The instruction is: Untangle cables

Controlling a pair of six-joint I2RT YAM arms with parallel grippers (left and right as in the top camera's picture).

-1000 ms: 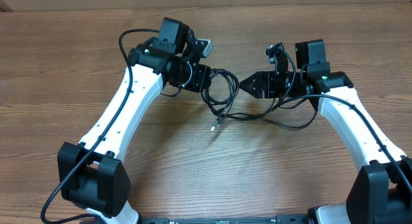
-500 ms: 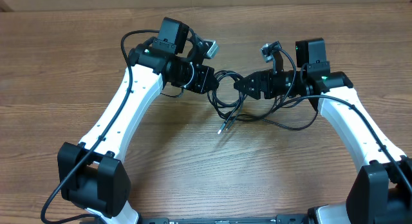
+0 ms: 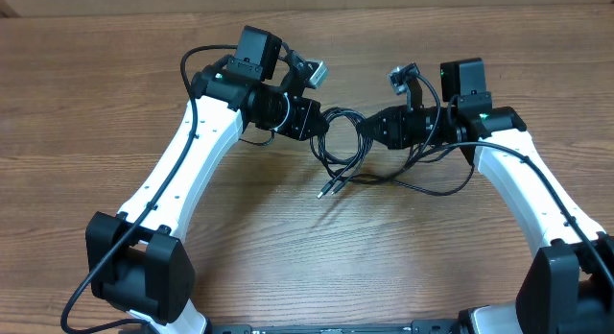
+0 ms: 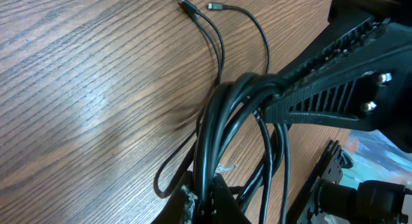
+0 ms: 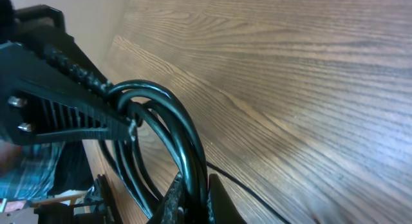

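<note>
Progress check: barely started, I'd say. The cables (image 3: pixel 338 154) sit as one bunch in the upper middle of the overhead frame, strung between the two grippers and drooping above the table (image 3: pixel 288 248).

The left gripper (image 3: pixel 319 119) has its fingers pressed together on the left side of the bunch. The right gripper (image 3: pixel 364 131) is pinching the right side, so both have hold of the same clump.

In the left wrist view, several strands run together through the right gripper's closed fingers (image 4: pixel 315 98). Two plug ends (image 4: pixel 183 1) dangle loose above the wood near the top of that frame. In the overhead view, one more strand trails off in a long curve toward the lower right.

Nothing looks separated yet. The loops overlap, and I can't tell how many cords there are or where they cross. So basically everything is left: pull the loops apart, free each cord, and lay them out on their own.
</note>
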